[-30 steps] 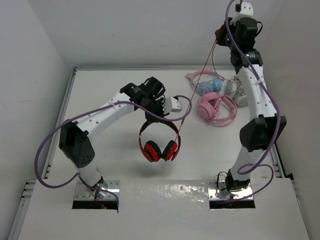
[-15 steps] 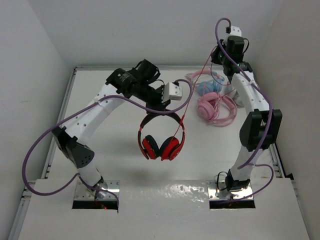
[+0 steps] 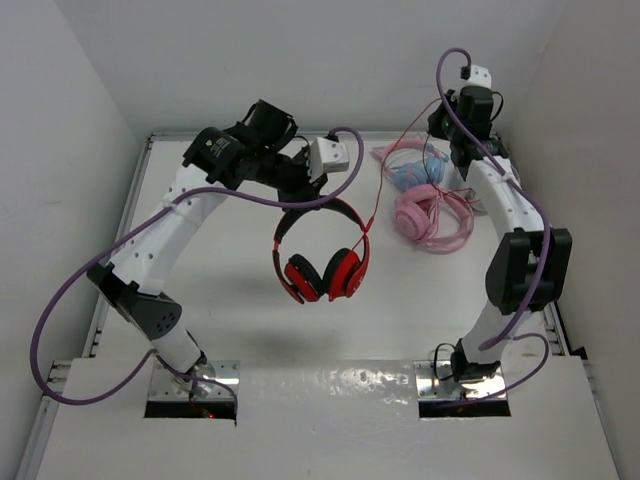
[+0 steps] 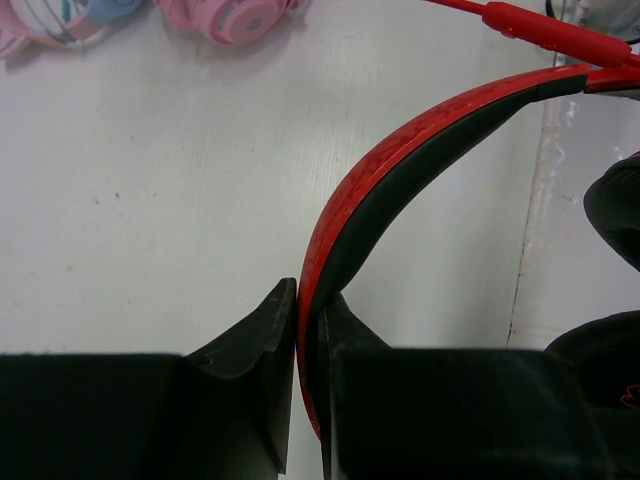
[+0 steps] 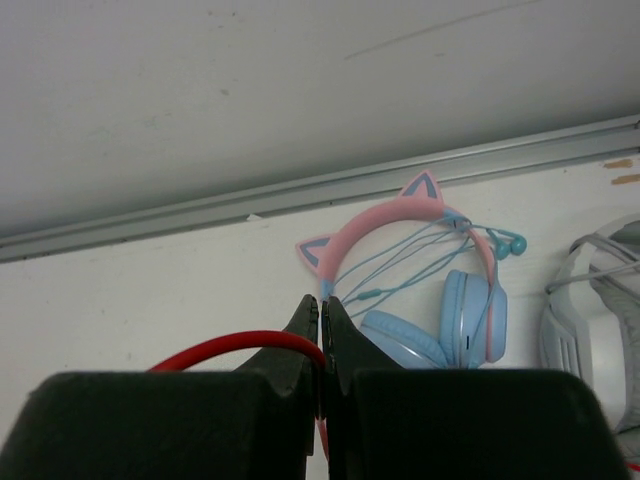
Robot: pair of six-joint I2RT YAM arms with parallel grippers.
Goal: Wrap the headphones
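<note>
Top external view gives us the headphones (image 3: 342, 272) hanging in the air over the middle of the table (image 3: 215, 290), headband up and the two ear cups side by side below, touching nothing on the surface. We see the left arm arching over from the left edge to hold them by the top of the headband. Through the left wrist camera we find the left gripper (image 4: 308, 302) clenched on that headband (image 4: 400, 165), one finger on its red outer face and the other on its black inner pad. The cable (image 3: 390, 183) runs in a slack, bending curve from the right ear cup toward the far right corner, where the right arm stands tall. Through the right wrist camera we see the right gripper (image 5: 322, 312) pinched tight on the cable, which bends away to the left of the fingertips. Near the far right corner lie pink headphones (image 3: 432, 215) flat on the table. Farther toward the far edge sit cat-ear headphones (image 5: 372, 225) with blue cups, and beside them grey-white headphones (image 5: 600, 330) close to the right edge, partly cut off from us.
</note>
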